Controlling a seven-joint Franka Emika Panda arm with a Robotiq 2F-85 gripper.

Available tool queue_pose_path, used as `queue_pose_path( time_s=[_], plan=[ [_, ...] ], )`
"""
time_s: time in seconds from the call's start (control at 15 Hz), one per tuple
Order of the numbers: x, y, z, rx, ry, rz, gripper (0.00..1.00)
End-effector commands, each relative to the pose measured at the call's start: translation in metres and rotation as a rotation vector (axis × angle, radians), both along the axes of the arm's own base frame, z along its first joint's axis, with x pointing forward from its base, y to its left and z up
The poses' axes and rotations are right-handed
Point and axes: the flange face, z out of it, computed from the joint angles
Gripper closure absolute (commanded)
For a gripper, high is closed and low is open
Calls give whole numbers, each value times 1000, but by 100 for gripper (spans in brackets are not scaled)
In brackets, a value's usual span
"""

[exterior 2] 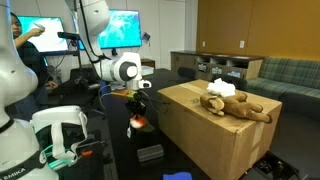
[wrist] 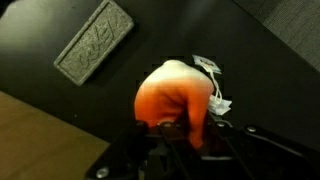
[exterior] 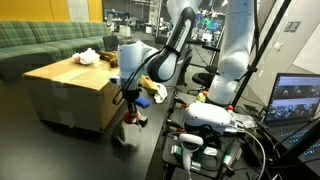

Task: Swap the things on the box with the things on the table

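My gripper (exterior: 130, 101) is shut on an orange soft toy (exterior: 131, 117) and holds it above the black table, next to the cardboard box (exterior: 70, 95). In the wrist view the orange toy (wrist: 175, 95) hangs between the fingers (wrist: 176, 132), with a white tag (wrist: 212, 85) on its side. In an exterior view the gripper (exterior 2: 137, 106) holds the toy (exterior 2: 138, 125) left of the box (exterior 2: 215, 140). On the box lie a brown plush animal (exterior 2: 236, 105) and a white crumpled item (exterior 2: 222, 90); both also show in an exterior view (exterior: 88, 57).
A grey flat block (wrist: 93, 45) lies on the black table below the gripper, also seen in an exterior view (exterior 2: 150, 153). A yellow object (exterior: 158, 92) is fixed to the arm by the gripper. A green sofa (exterior: 40, 45) stands behind the box. Monitors and the arm's own base (exterior: 210, 118) stand nearby.
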Motion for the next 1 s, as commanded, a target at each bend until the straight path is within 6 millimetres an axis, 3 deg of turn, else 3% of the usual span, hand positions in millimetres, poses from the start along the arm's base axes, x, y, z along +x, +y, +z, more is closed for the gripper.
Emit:
queue_pose_path(
  time_s=[0.0,0.13,0.33,0.4,0.67,0.93],
  plan=[
    [18,1,68,-25,-65,-8,97],
    [31,-1,112,20,-112,-35,97],
    [48,-25,169,37,-176,-60,97],
    [48,-30,197,44,-199,-68,97],
    [70,-59,249,38,-297,-134,97],
    [98,-71,263,29,-358,-172,97]
  ],
)
